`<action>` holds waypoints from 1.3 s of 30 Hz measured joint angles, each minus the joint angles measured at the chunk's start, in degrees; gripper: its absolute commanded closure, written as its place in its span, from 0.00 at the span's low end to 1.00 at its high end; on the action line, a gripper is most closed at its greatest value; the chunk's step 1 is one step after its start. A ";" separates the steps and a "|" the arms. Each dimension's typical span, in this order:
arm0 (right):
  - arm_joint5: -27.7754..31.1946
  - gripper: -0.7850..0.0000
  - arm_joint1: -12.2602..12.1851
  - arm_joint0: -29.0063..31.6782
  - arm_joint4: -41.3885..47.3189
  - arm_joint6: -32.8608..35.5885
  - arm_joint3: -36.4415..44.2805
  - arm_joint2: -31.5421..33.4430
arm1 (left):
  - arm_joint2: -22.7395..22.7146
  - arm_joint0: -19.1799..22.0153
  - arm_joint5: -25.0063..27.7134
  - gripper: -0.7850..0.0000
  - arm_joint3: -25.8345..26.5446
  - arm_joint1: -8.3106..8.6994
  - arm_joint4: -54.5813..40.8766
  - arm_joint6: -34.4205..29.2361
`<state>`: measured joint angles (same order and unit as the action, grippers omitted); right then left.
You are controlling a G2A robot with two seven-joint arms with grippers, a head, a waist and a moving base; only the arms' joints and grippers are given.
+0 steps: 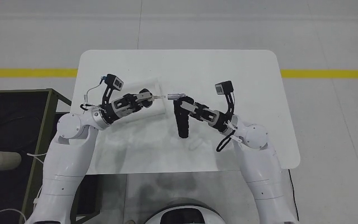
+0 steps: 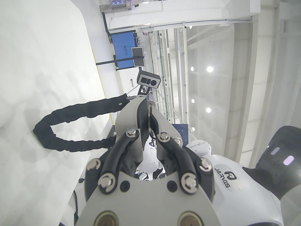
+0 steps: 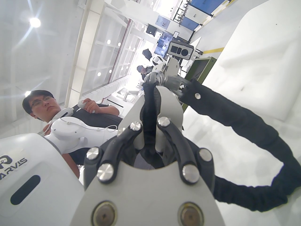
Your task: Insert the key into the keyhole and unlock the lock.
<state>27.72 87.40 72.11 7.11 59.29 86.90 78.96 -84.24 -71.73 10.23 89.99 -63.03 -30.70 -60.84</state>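
Note:
Above the middle of the white table (image 1: 251, 84), my left gripper (image 1: 151, 98) is shut on a thin metal key (image 1: 161, 97) whose tip points at the lock. In the left wrist view the key (image 2: 148, 119) stands edge-on between the black pads (image 2: 142, 114). My right gripper (image 1: 180, 102) is shut on the lock's black fabric-covered cable, just below its silver head (image 1: 176, 96). In the right wrist view the head (image 3: 152, 78) shows past the fingertips. The cable (image 3: 254, 130) hangs in a loop above the table. Key tip and lock head are close; I cannot tell whether they touch.
A white foam block (image 1: 154, 106) lies under my left gripper, also seen as a foam block (image 3: 258, 55) beyond the cable loop. A dark green-framed bin (image 1: 28, 129) stands off the table's left side. The table's right half and front are bare.

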 measured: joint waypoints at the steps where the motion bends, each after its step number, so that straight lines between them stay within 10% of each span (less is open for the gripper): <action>1: -0.01 1.00 -0.11 -0.15 0.03 -0.15 -0.13 -0.18 | 0.00 0.06 -0.12 1.00 -0.05 -0.02 -0.05 -0.08; 39: -1.06 1.00 -3.45 -1.36 -0.36 -1.34 1.28 -3.18 | 1.16 -0.41 -0.37 1.00 1.80 -0.70 2.20 -4.13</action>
<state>26.65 83.96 70.75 6.75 57.95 88.19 75.78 -83.08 -72.14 9.87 91.79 -63.72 -28.51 -64.97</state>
